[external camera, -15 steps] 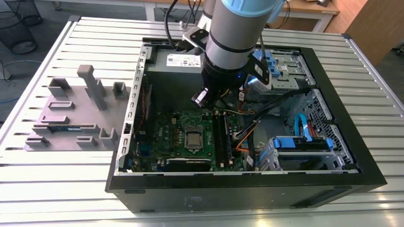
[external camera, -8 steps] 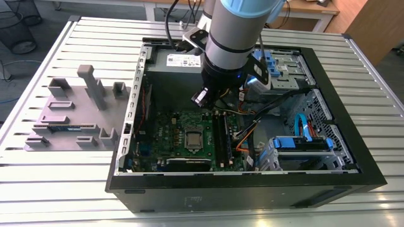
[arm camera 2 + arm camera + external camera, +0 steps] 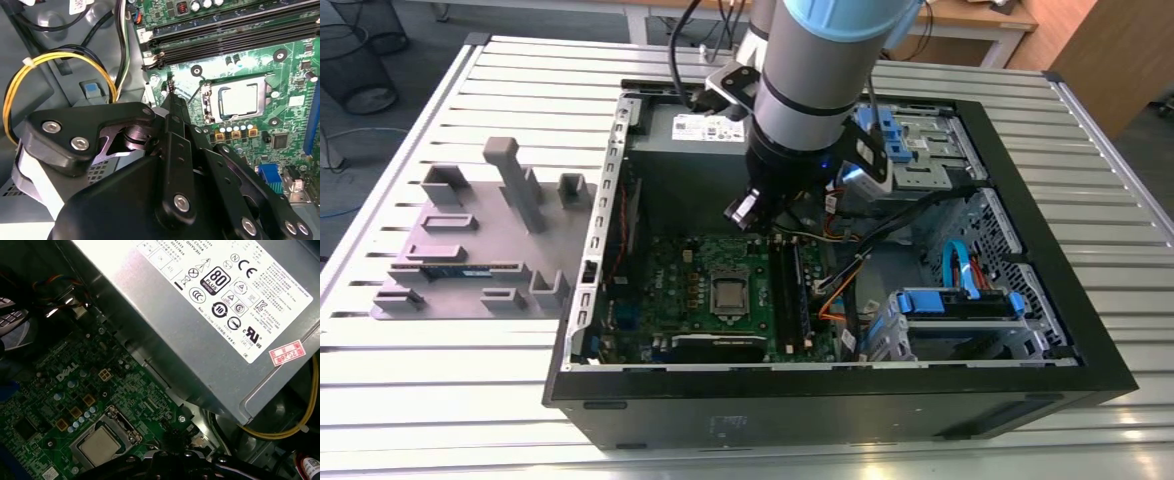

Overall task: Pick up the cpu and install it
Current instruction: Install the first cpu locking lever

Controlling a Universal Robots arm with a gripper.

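The cpu (image 3: pixel 726 292) is a small square chip with a silvery top, lying flat inside the metal-framed socket of the green board (image 3: pixel 670 300). Both wrist views show the cpu (image 3: pixel 239 100) (image 3: pixel 98 446) in that socket frame. My gripper (image 3: pixel 744 212) hangs inside the open computer case, above the board's far part and a little short of the power-supply box. Its black fingers come together at the tip (image 3: pixel 171 92), shut, with nothing seen between them. The gripper (image 3: pixel 172 442) stands apart from the cpu and does not touch it.
The grey power-supply box (image 3: pixel 200 315) sits close beside the gripper. Dark memory slots (image 3: pixel 225 35) run next to the socket. Yellow and black cables (image 3: pixel 30 75) loop by the case wall. Blue drive brackets (image 3: pixel 961 305) fill the exterior view's right. A grey parts holder (image 3: pixel 480 240) stands outside the case.
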